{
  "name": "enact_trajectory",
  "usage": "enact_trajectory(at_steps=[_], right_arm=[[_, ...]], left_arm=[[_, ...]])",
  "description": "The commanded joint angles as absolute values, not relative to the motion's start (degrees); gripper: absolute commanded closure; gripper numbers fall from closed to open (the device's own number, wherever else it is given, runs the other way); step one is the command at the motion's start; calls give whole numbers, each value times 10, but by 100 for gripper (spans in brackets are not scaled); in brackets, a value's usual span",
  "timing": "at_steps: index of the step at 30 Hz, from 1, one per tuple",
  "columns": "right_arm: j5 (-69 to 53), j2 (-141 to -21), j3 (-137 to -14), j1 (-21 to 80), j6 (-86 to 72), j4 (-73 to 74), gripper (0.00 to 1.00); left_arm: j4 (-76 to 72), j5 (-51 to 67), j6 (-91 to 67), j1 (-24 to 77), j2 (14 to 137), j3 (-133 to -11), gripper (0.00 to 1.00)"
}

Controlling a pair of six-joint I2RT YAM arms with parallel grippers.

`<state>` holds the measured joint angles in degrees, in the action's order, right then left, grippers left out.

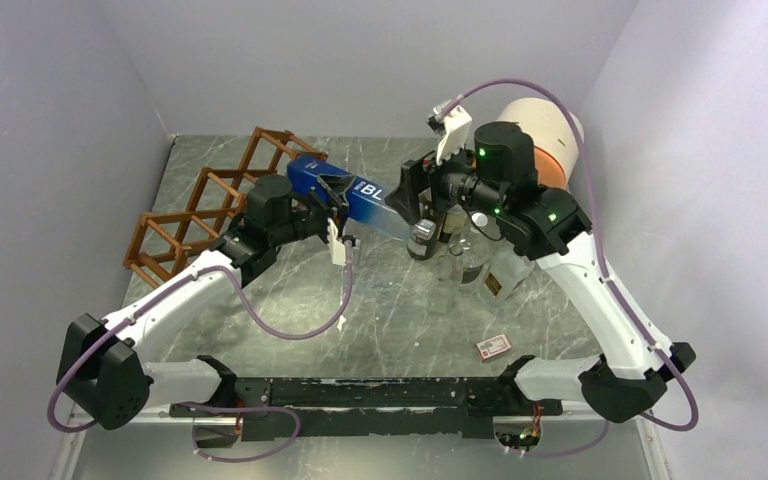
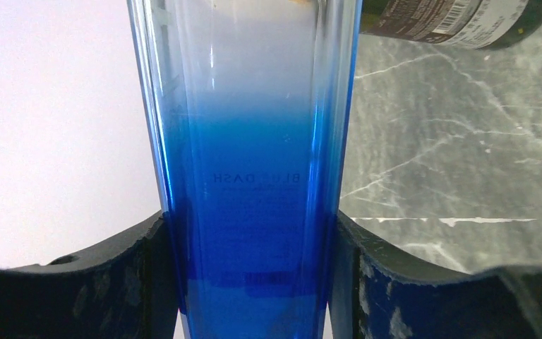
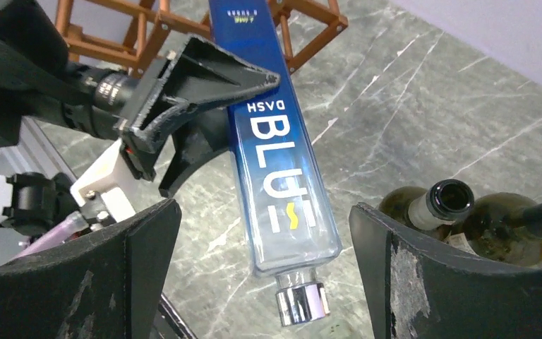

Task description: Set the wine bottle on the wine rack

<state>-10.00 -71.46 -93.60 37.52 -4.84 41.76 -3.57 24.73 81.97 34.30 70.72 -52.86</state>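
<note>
Left fingers (image 2: pixel 113 289): closed on the blue body of the bottle (image 2: pixel 247 176) from both sides.
Surface (image 1: pixel 390 310): grey marble; bottle held above it.
Rack (image 1: pixel 210 205): far left, cells open. The bottle's base reaches its far end; whether it touches cannot be told.
Right fingers (image 3: pixel 127 275): spread wide either side of the neck end, not touching.
Cap (image 3: pixel 298 305): silver, pointing away from rack.
Handling: line the bottle's axis up with one cell, feed it base-first, and release only once the bars bear it.

Grey marble table (image 1: pixel 410 310) with wine rack (image 1: pixel 203 178), bottles (image 3: pixel 494 233), small card (image 1: pixel 494 347)
</note>
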Motion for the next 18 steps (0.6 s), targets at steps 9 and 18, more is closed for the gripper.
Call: enact_trajectory(at_steps=[9, 18], right_arm=[[-140, -757, -897, 377, -19, 405, 5], [-173, -777, -859, 377, -32, 397, 8]], left_arm=[[-125, 313, 908, 351, 673, -600, 93], [-147, 319, 914, 353, 663, -581, 93]])
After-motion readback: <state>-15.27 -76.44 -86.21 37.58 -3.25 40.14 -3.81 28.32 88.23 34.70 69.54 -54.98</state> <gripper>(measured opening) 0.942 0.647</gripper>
